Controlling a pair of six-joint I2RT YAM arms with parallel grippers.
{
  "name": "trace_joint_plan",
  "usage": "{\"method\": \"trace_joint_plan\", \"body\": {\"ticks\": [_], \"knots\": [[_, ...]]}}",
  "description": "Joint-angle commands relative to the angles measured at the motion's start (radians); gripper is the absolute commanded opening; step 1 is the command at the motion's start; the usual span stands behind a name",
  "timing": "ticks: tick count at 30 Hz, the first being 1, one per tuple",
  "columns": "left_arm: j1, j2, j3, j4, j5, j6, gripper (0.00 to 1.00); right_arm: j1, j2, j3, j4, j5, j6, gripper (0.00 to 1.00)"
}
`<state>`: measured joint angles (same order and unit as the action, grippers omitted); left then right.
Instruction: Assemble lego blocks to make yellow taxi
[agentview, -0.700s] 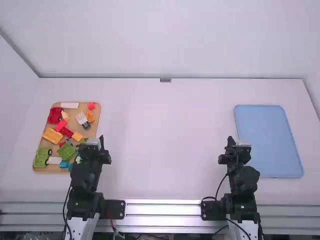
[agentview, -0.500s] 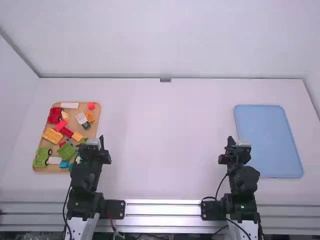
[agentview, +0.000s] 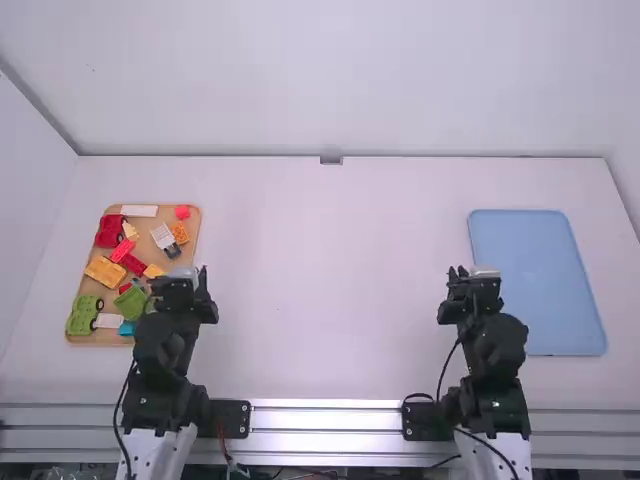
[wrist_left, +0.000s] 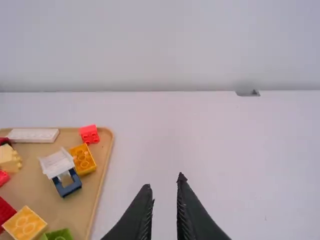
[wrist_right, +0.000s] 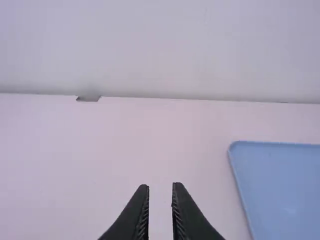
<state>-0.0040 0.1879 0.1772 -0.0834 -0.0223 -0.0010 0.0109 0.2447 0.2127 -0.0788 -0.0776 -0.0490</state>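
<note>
My left gripper (agentview: 188, 280) is just right of the wooden tray (agentview: 90, 338), and my right gripper (agentview: 472, 282) stands left of the blue tray. A small gap separates the fingers of the left gripper (wrist_left: 165, 183); nothing is between them. The right gripper (wrist_right: 161, 187) is likewise open and holds nothing. Loose blocks lie on the wooden tray: a large yellow-orange block (agentview: 105, 271), an orange block (wrist_left: 84, 160), a yellow block (wrist_left: 25, 223), a white-topped dark blue piece (wrist_left: 60, 167), a long white block (wrist_left: 33, 135) and a red wheeled piece (agentview: 110, 231).
A blue tray (agentview: 540, 280) lies at the table's right side. Green wheeled (agentview: 83, 316) and red (wrist_left: 89, 134) pieces share the wooden tray. A wall rises behind the table's far edge, where a small grey fitting (agentview: 331, 160) sits.
Both arms have shifted slightly, the left wrist a little leftward and the right forearm a little rightward. The left arm now covers more of the tray's near right part. The blocks have not moved.
</note>
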Motion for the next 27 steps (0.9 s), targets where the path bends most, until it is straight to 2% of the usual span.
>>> {"method": "trace_joint_plan", "body": {"ticks": [1,5,7,9,15,20,22,27], "knots": [[-0.005,0.059,0.077,-0.01,-0.03,-0.002,0.17,0.013,0.081,0.109,-0.008,-0.048,-0.021,0.17],[-0.008,0.177,0.184,-0.044,-0.075,-0.024,0.24,0.037,0.24,0.258,-0.046,-0.102,-0.101,0.24],[-0.008,0.205,0.21,-0.057,-0.091,-0.039,0.26,0.044,0.277,0.293,-0.054,-0.115,-0.121,0.26],[-0.003,0.286,0.289,-0.101,-0.144,-0.084,0.31,0.072,0.387,0.394,-0.076,-0.155,-0.172,0.31],[0.025,0.443,0.445,-0.185,-0.165,-0.128,0.42,0.134,0.598,0.582,-0.143,-0.238,-0.289,0.42],[0.091,0.611,0.61,-0.261,-0.162,-0.163,0.53,0.22,0.823,0.78,-0.204,-0.341,-0.387,0.53],[0.103,0.646,0.645,-0.276,-0.17,-0.17,0.55,0.239,0.869,0.823,-0.212,-0.353,-0.406,0.55],[0.131,0.801,0.798,-0.345,-0.205,-0.202,0.65,0.329,1.077,1.015,-0.309,-0.372,-0.491,0.66]]}}
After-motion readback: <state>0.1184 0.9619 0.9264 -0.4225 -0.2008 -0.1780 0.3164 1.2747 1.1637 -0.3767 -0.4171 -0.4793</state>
